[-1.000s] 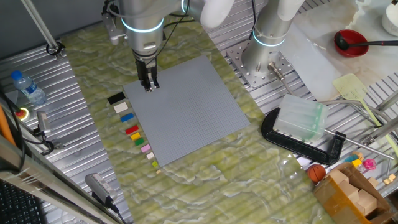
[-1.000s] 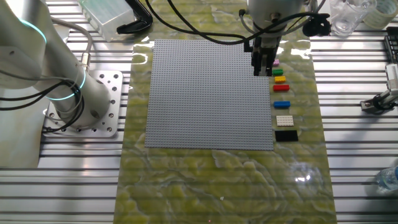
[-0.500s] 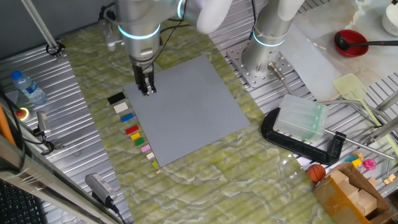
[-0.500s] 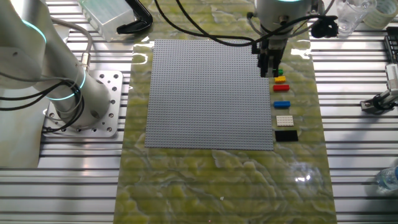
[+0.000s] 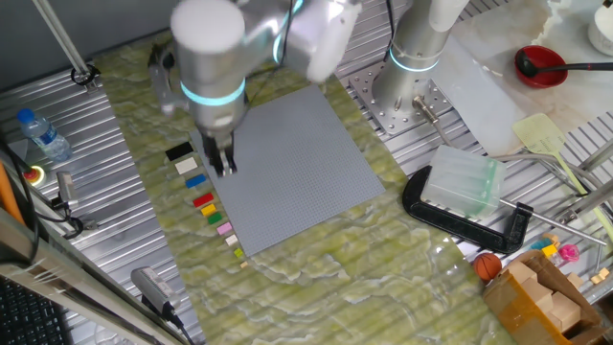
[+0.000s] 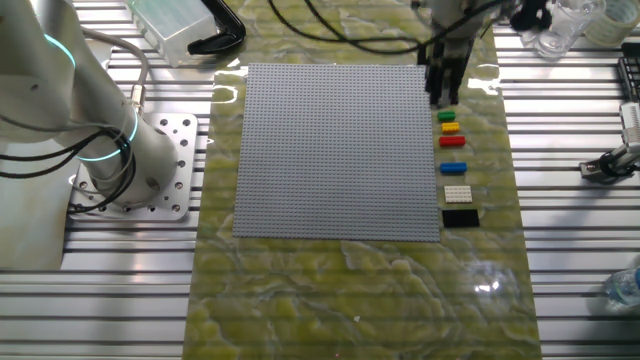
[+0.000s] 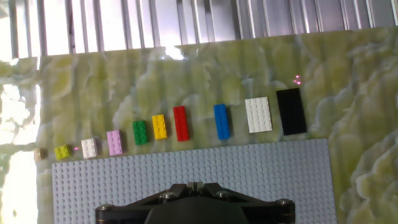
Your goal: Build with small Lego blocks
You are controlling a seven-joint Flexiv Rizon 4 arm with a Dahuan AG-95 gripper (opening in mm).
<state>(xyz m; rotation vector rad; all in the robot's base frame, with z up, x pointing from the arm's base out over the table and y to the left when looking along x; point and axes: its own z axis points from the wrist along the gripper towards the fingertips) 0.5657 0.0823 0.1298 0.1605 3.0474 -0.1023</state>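
The small Lego blocks lie in a row on the green mat along one edge of the grey baseplate (image 5: 292, 163). The hand view shows black (image 7: 291, 111), cream-white (image 7: 258, 114), blue (image 7: 221, 121), red (image 7: 180, 123), yellow (image 7: 159, 126), green (image 7: 140, 132), pink (image 7: 114, 142), then some tinier bricks ending in tan (image 7: 40, 154). My gripper (image 5: 223, 165) hangs above the baseplate's edge beside the blue brick (image 5: 195, 180). Its jaws stand together with nothing seen between them. It also shows in the other fixed view (image 6: 445, 95) and the hand view (image 7: 194, 185).
A second robot arm base (image 6: 120, 160) stands beside the baseplate. A black clamp holding a clear box (image 5: 465, 192), a red bowl with a black ladle (image 5: 541, 65), a water bottle (image 5: 43, 134) and a cardboard box (image 5: 546, 297) sit on the metal table around the mat.
My gripper has moved along the baseplate toward the edge where the bricks lie, now beside the blue brick. The bricks have not moved.
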